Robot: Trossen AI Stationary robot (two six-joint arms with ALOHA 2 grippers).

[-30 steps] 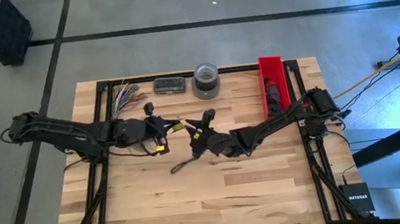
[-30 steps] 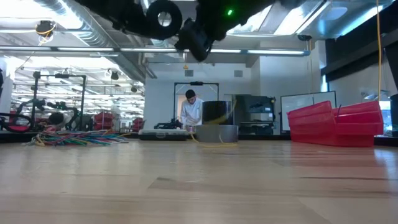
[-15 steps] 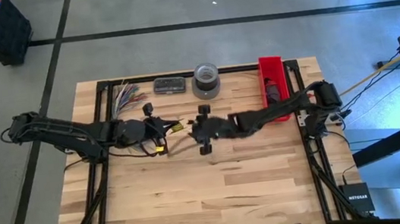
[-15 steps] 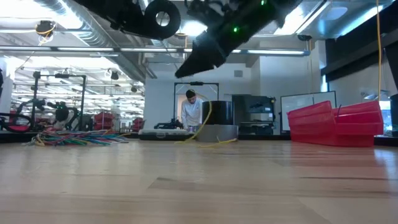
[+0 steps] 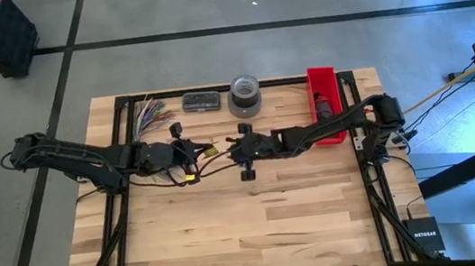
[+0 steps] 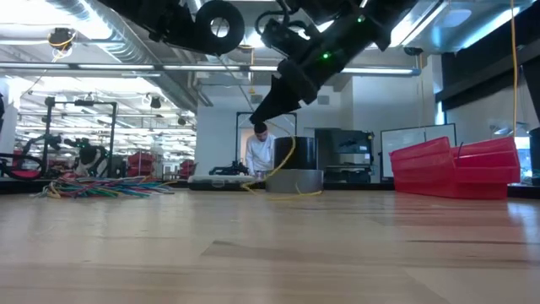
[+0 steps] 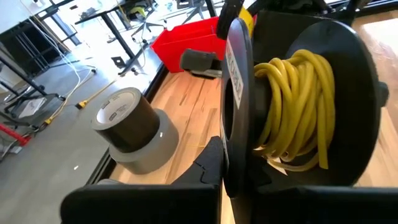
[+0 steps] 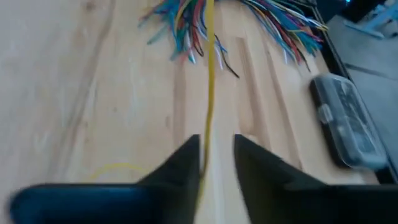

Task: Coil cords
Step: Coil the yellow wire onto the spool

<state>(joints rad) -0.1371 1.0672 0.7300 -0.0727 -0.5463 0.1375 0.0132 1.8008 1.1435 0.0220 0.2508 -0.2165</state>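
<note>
A tangle of thin multicoloured cords point(image 5: 152, 113) lies at the table's far left, also in the right wrist view point(image 8: 186, 25). My left gripper point(image 5: 184, 153) is shut on a black spool point(image 7: 292, 93) wound with yellow cord point(image 7: 298, 106), held above the table's middle left. My right gripper point(image 5: 231, 150) is just right of the spool, nearly shut, with the yellow cord point(image 8: 209, 93) running between its fingers. In the low view the cord point(image 6: 287, 156) curves from the gripper point(image 6: 257, 118) down to the table. My left gripper holds the spool by its lower part point(image 7: 239, 177), one flange standing between the fingers; the spool itself hides the place of contact. The spool is lifted clear of the table, its axis about level. My right gripper has the yellow cord point(image 8: 204, 158) between its two fingers, close against one finger point(image 8: 186, 165). The cord runs along the fingers and on ahead of them. The gripper slants downward, pointing toward the table's left. The cord hangs slack below it to the table.
A grey tape roll point(image 5: 245, 96) and a dark flat case point(image 5: 201, 101) stand at the far edge. A red bin point(image 5: 325, 104) stands far right. A person point(image 6: 260, 152) shows in the room beyond the table. Bare wood lies toward the near edge.
My right gripper has come down lower and its arm has straightened, ending beside the spool. The loose stretch of yellow cord still lies on the table.
</note>
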